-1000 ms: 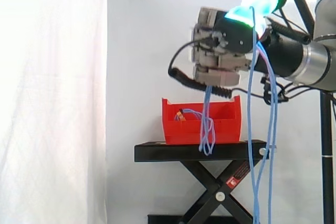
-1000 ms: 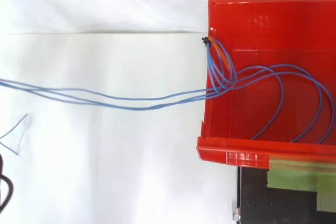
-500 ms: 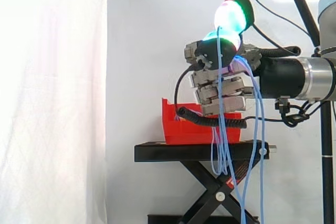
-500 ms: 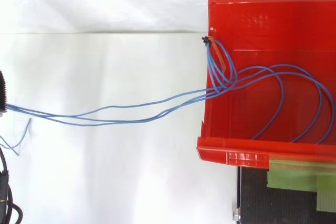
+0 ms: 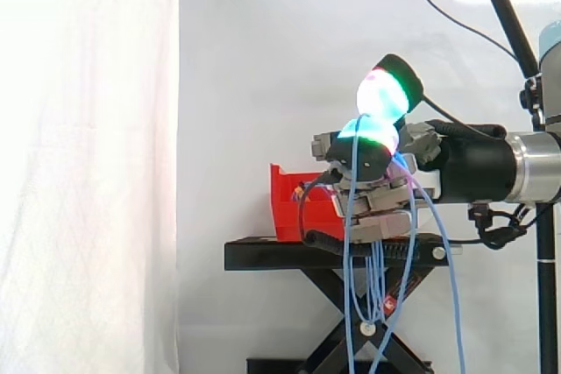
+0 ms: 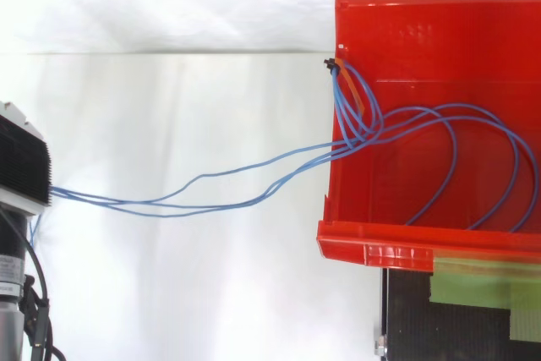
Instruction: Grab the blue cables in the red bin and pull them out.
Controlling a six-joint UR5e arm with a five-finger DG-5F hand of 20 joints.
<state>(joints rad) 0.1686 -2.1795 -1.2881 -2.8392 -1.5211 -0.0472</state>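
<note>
The red bin (image 6: 439,14) holds loops of the blue cables (image 6: 439,137), tied with an orange band at its left wall. Several strands leave over that wall and sag across to my hand (image 6: 21,162) at the left edge. In the side view my hand (image 5: 377,186) hangs level with the red bin (image 5: 294,208) and hides its right part. Its fingers are curled round the blue cables (image 5: 352,243), which drape over it and hang in long loops below the stand's top. The glowing fingertips (image 5: 386,98) face each other.
The bin sits on a black scissor stand (image 5: 263,254) in front of a pale wall. Green tape (image 6: 482,281) marks the stand's top beside the bin. A thin pole with a camera (image 5: 513,19) rises at the far right behind the arm.
My hand has dropped from well above the bin to the bin's height, and has come into the top view at the left edge. The cables between hand and bin have gone slacker.
</note>
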